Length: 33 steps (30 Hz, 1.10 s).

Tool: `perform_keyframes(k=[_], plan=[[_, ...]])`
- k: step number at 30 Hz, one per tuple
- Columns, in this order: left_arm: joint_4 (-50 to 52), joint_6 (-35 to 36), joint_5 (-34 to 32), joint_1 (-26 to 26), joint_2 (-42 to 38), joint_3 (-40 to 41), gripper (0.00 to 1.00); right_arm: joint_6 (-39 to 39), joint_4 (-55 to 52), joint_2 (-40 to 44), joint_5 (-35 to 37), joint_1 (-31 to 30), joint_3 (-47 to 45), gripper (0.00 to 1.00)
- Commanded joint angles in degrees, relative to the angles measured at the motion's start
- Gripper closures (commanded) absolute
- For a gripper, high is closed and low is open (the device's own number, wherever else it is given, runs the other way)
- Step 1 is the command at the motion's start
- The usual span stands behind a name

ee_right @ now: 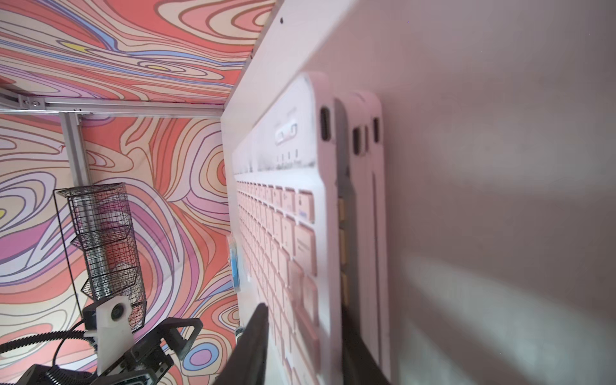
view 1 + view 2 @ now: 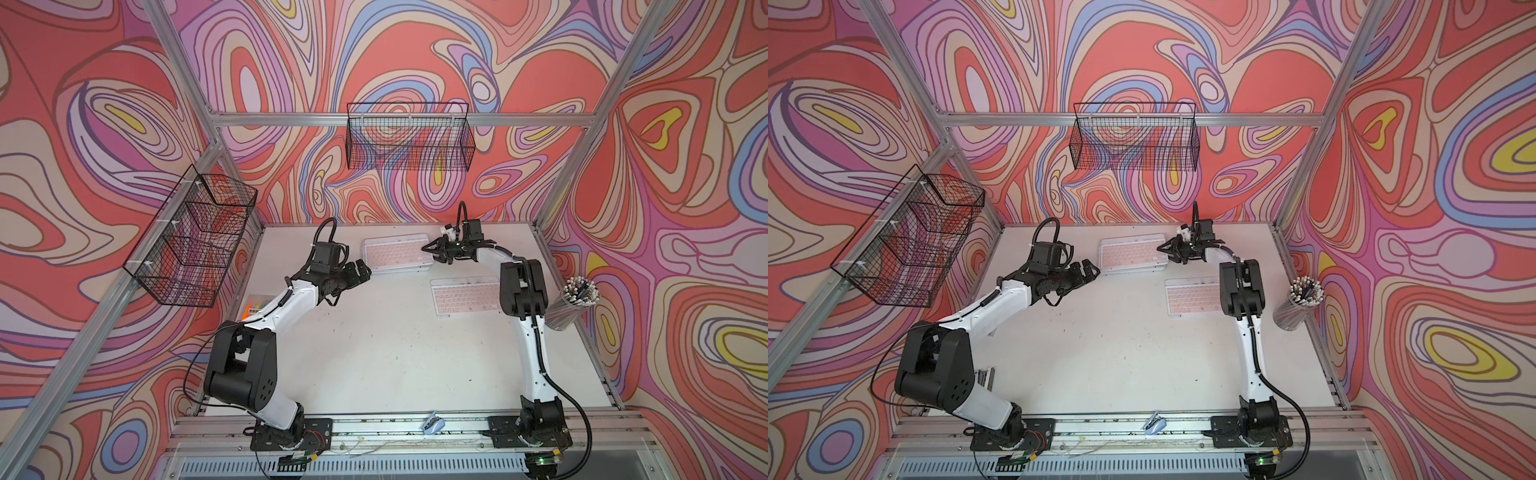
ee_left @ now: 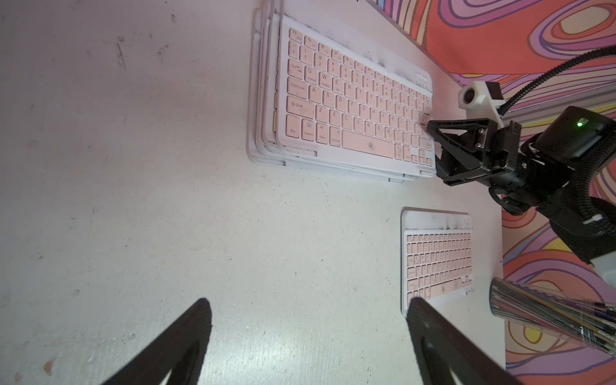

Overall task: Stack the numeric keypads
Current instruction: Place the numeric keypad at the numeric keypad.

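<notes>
- The right gripper straddles one end of the top pink keypad. Its jaws are parted, one finger over the keys and the other beyond the keypad's side edge. The right wrist view shows a gap between the upper finger and the keys, so the grip is released.
- That keypad lies face up on the stack of keypads at the far middle of the tabletop. A yellow-keyed keypad peeks out just beneath it.
- The left gripper hovers near the stack's other end, spread wide and empty.
- A second pink keypad lies flat by itself beside the right arm, apart from the stack.
- A cup of pens stands near the tabletop's right edge.
</notes>
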<state>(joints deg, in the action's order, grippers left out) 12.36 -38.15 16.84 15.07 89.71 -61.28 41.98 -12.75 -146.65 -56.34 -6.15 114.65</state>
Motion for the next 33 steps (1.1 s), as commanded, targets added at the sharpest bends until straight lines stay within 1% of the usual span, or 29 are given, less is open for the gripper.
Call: perform_keyframes(k=[1,5,13,24,29,33], plan=[[-0.14,-0.08,-0.57,0.4,0.23,1.06,0.06,-2.61,-3.51,1.69,4.24,-0.37,1.33,0.67],[-0.04,-0.08,-0.76,0.32,-0.06,1.16,0.06,-5.06,-7.11,3.19,7.85,-0.7,1.61,0.67],[-0.99,-0.61,-0.6,0.39,0.26,1.65,0.06,-8.22,-12.94,3.56,11.82,-1.7,3.45,0.67],[-1.29,-0.62,-0.5,0.39,0.38,2.11,0.06,-8.85,-15.16,3.25,14.0,-2.9,5.08,0.68],[-1.59,-0.75,-0.42,0.35,0.38,2.3,0.06,-9.14,-15.41,3.94,14.06,-3.03,4.79,0.67],[-2.45,-1.06,-0.21,0.55,0.42,2.82,0.04,-9.76,-16.85,4.11,14.58,-3.03,5.41,0.61]])
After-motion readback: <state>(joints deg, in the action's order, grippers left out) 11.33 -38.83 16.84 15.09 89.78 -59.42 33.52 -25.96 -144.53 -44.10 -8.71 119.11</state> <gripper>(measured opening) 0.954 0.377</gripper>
